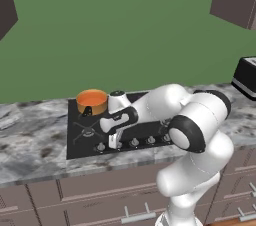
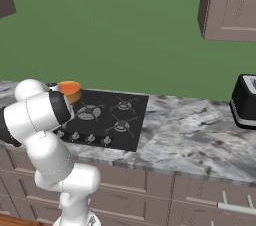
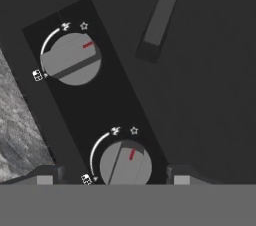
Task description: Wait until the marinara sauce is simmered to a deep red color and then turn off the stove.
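The marinara sauce [image 1: 91,98] is a smooth orange-red surface in an orange pot [image 1: 93,105] on the back left burner of the black stove [image 1: 80,132]. From the right base view, the pot [image 2: 70,90] sits at the stove's [image 2: 117,115] far left corner, beside my arm. My gripper [image 1: 114,142] points down at the silver knob row [image 1: 134,142] near its left end. In the hand view, the gripper [image 3: 114,177] is open, its fingertips [image 3: 47,176] on either side of a grey knob [image 3: 125,164] with a gap on each side. A second knob [image 3: 70,59] lies further up.
A black toaster [image 1: 247,75] stands on the marble counter [image 2: 200,140] far to the right, seen too as the toaster [image 2: 245,101] in the right base view. Drawers run below the counter edge. A grate bar [image 3: 162,12] crosses the top of the hand view.
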